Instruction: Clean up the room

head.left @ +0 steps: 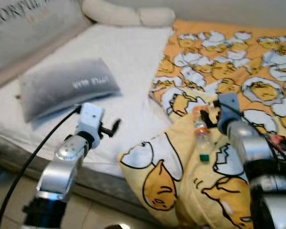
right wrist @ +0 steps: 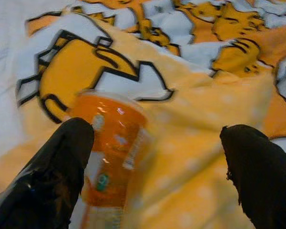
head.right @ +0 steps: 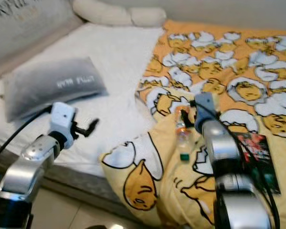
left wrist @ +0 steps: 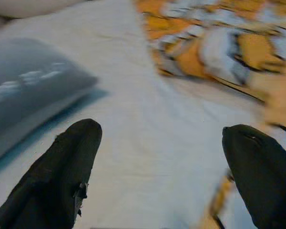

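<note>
A plastic bottle (head.left: 202,139) with an orange label and a green cap lies on the yellow cartoon blanket (head.left: 181,186) near the bed's front edge. My right gripper (head.left: 206,118) hovers just over the bottle's far end, fingers spread wide. In the right wrist view the bottle (right wrist: 112,152) lies close beside one finger (right wrist: 62,167), inside the open gap and not gripped. My left gripper (head.left: 112,128) is open over the white sheet (head.left: 124,62), in front of a grey pillow (head.left: 66,87). The left wrist view shows its fingertips (left wrist: 71,157) apart with nothing between them.
A dark book or packet (head.right: 257,153) lies on the blanket to the right of my right arm. A white bolster (head.left: 128,14) and a large grey cushion (head.left: 28,24) sit at the head of the bed. Tiled floor (head.left: 95,214) lies below the mattress edge.
</note>
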`<state>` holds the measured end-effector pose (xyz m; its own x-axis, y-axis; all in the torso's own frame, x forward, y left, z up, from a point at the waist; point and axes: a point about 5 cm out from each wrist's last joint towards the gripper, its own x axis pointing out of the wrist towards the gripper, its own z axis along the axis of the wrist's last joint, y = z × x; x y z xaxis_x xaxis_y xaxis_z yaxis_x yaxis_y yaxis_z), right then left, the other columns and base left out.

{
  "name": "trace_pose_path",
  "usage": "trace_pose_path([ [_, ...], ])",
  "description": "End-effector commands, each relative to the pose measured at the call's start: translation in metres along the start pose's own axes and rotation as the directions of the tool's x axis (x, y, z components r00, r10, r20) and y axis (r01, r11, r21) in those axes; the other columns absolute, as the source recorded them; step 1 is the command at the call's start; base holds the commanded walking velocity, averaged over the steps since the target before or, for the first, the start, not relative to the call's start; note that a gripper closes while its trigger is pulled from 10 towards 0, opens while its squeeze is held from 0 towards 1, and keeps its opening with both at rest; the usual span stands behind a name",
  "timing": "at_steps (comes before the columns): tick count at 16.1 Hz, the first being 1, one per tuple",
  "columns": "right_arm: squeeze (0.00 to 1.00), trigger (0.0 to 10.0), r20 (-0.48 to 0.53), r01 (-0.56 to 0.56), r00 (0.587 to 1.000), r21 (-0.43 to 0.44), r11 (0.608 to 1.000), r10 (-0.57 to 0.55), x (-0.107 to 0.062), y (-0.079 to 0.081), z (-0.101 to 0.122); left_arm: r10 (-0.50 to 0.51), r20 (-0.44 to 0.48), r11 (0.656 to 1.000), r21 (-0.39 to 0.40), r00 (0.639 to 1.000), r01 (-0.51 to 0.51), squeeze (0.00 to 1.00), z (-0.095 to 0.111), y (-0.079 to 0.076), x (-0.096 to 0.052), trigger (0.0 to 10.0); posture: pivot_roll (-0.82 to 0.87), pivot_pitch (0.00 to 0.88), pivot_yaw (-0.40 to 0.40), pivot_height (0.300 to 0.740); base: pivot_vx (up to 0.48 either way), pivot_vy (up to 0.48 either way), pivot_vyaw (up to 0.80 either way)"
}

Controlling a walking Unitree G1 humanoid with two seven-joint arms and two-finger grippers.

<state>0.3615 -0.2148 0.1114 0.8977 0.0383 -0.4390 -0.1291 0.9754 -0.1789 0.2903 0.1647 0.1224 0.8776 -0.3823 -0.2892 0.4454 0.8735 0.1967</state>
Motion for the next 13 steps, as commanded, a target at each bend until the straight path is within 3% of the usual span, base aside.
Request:
trace_pose_path([
  [1, 1.00, 10.0, -0.040, -0.018, 0.999, -0.036, 0.999, 0.016, 0.003, 0.001, 0.001, -0.065, -0.002, 0.997, 0.034, 0.998, 0.065, 0.00, 0.004, 0.000, -0.002, 10.0, 0.00, 0.000, 0.030, 0.740, 0.000, 0.000, 0.00],
  [4, 1.00, 10.0, -0.130, -0.038, 0.991, -0.012, 0.999, 0.036, 0.007, -0.008, 0.000, -0.205, -0.032, 0.973, 0.099, 0.978, 0.207, 0.00, 0.009, -0.006, -0.004, 10.0, 0.01, 0.000, 0.017, 0.740, 0.000, 0.000, 0.00],
  [7, 1.00, 10.0, -0.234, -0.117, 0.967, -0.034, 0.993, 0.106, 0.008, -0.006, -0.003, -0.320, -0.129, 0.931, 0.144, 0.939, 0.337, 0.00, 0.004, -0.012, -0.008, 10.0, 0.02, 0.000, -0.005, 0.740, 0.000, 0.000, 0.00],
  [9, 1.00, 10.0, -0.276, -0.115, 0.957, -0.065, 0.991, 0.093, 0.009, -0.002, -0.012, -0.347, -0.157, 0.917, 0.151, 0.925, 0.370, 0.00, 0.001, -0.013, -0.010, 10.0, 0.02, 0.000, -0.018, 0.740, 0.000, 0.000, 0.00],
  [10, 0.00, 10.0, -0.296, -0.101, 0.952, -0.073, 0.992, 0.075, 0.009, -0.001, -0.019, -0.353, -0.165, 0.914, 0.149, 0.921, 0.377, 0.00, 0.000, -0.013, -0.011, 10.0, 0.02, 0.000, -0.014, 0.740, 0.000, 0.000, 0.00],
  [13, 0.00, 10.0, -0.326, -0.033, 0.945, -0.074, 0.997, 0.007, 0.008, -0.002, -0.036, -0.375, -0.183, 0.904, 0.146, 0.909, 0.402, 0.00, -0.001, -0.015, -0.012, 10.0, 0.02, 0.000, 0.000, 0.740, 0.000, 0.000, 0.00],
])
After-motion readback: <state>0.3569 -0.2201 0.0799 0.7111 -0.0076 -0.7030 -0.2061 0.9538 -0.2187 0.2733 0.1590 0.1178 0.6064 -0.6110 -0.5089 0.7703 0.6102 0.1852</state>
